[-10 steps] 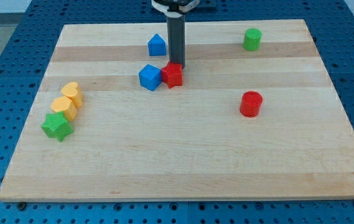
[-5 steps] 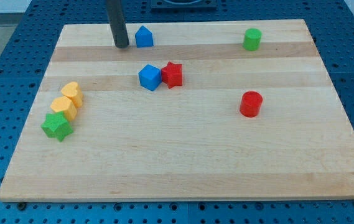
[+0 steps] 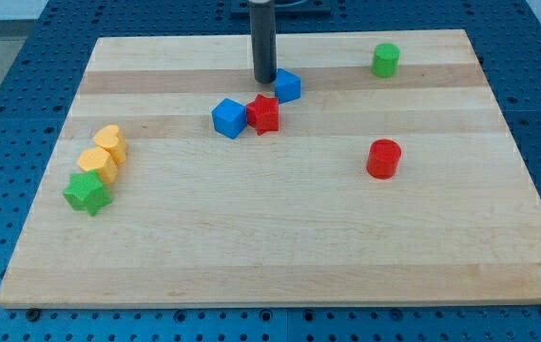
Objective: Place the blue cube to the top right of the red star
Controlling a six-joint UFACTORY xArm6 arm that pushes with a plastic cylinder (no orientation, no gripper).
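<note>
The red star (image 3: 263,114) lies at the upper middle of the wooden board (image 3: 280,256). A blue cube (image 3: 228,118) touches its left side. A second, smaller blue block (image 3: 288,85), whose shape is unclear, sits just up and to the right of the red star, a little apart from it. My tip (image 3: 265,80) stands right against this smaller blue block's left side, directly above the red star in the view.
A green cylinder (image 3: 385,60) is at the top right and a red cylinder (image 3: 383,159) at the middle right. Two yellow blocks (image 3: 109,142) (image 3: 97,163) and a green star (image 3: 86,193) cluster at the left edge.
The smaller blue block went from above the blue cube, up and left, then right and down to the red star's top right. My tip swung left and came back beside it.
</note>
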